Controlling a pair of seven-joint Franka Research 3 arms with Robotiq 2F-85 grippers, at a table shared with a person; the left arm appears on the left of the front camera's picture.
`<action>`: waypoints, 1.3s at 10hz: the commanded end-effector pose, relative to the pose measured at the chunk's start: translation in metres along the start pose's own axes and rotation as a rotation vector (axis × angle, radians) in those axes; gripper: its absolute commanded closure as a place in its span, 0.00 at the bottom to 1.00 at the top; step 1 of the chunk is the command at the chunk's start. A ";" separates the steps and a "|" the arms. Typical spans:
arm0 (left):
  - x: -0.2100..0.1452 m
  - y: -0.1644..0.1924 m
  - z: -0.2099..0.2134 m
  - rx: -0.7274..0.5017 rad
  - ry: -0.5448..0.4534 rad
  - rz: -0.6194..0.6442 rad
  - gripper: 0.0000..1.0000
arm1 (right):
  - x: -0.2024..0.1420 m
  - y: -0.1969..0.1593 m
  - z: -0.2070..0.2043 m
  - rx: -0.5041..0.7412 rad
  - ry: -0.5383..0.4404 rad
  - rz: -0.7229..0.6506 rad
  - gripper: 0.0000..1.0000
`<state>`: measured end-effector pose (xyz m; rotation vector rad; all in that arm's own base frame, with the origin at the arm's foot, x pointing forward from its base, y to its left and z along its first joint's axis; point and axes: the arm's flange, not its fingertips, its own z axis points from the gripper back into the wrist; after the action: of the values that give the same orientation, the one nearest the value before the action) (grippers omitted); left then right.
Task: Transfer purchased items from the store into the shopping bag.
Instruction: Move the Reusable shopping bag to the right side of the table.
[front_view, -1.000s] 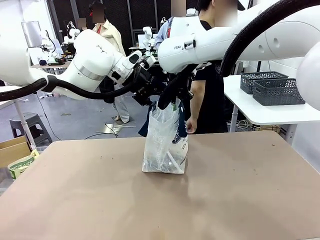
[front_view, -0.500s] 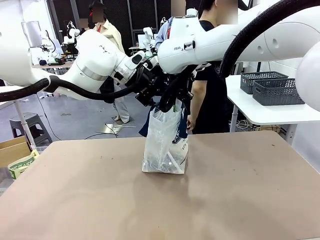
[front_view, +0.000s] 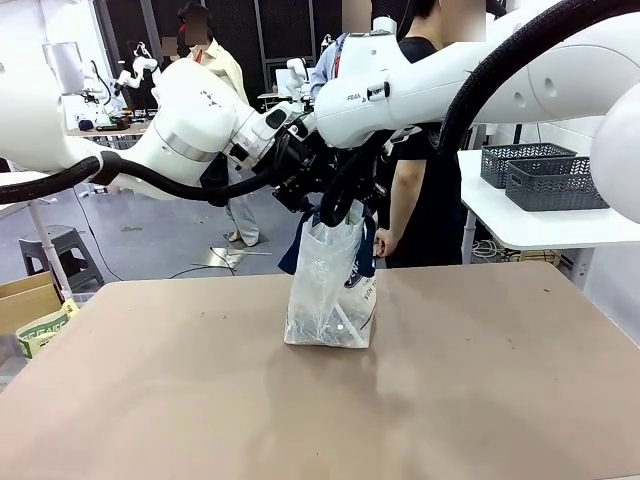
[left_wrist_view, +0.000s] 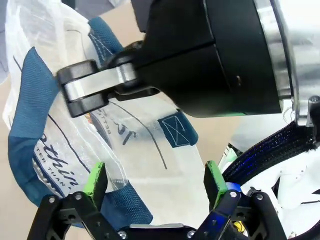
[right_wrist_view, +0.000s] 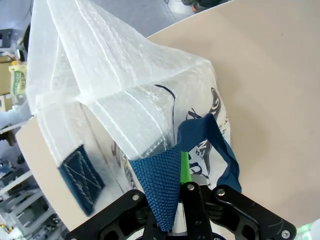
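Observation:
The shopping bag (front_view: 328, 295), translucent white with navy straps, stands upright mid-table. My right gripper (front_view: 338, 205) hangs over its mouth, shut on a navy strap (right_wrist_view: 165, 185) that it holds up; its own view shows the gripper (right_wrist_view: 184, 172) pinched on that strap. My left gripper (front_view: 298, 182) sits close beside it at the bag's top, open, and its green pads (left_wrist_view: 95, 177) straddle bag plastic and another navy strap (left_wrist_view: 30, 125). The purchased items cannot be made out through the bag wall. Two dark grey openwork baskets (front_view: 555, 185) sit at the right; I cannot tell which is the store.
The baskets rest on a white side table (front_view: 520, 225) beyond the brown table's right end. A person stands just behind the bag, one hand (front_view: 380, 245) near its far side. A cardboard box (front_view: 30, 310) sits off the left edge.
My left gripper has edged right and closer to the right gripper. The bag's mouth has stayed at the same height. Both grippers keep their states.

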<state>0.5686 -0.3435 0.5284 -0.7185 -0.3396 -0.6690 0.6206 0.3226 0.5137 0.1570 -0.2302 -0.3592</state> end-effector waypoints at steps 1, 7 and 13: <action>-0.010 0.006 0.015 0.064 -0.019 -0.020 0.00 | 0.002 -0.007 0.007 0.011 -0.009 0.035 1.00; -0.013 0.016 0.028 0.127 0.003 -0.045 0.00 | 0.003 -0.009 0.008 -0.034 0.026 0.091 1.00; 0.004 0.029 0.023 0.305 0.057 -0.043 0.00 | -0.001 -0.011 0.006 -0.067 0.016 0.147 1.00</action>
<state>0.5804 -0.3084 0.5305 -0.4745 -0.3973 -0.6815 0.6170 0.3129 0.5218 0.1015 -0.1969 -0.2375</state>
